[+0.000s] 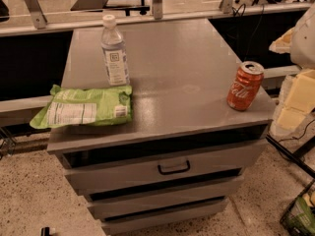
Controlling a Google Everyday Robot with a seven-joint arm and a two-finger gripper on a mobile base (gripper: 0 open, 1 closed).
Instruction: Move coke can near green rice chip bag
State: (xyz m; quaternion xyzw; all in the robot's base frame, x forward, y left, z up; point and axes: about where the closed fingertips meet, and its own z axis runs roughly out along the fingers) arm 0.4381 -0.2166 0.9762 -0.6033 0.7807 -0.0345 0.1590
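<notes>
Though aloft, gripper [284, 42] right of can [245, 86]

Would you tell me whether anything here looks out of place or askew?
The green rice chip bag overhangs the cabinet top on the left; the coke can stands near the right front corner, beside the gripper at the picture's right edge.

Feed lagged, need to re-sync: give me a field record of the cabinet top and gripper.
surface: grey cabinet top
coke can: upright, right front corner
green rice chip bag: flat, left front edge, overhanging
water bottle: upright, just behind the bag
gripper: right edge of view, right of can, apart from it
task status: can and bag at opposite ends
</notes>
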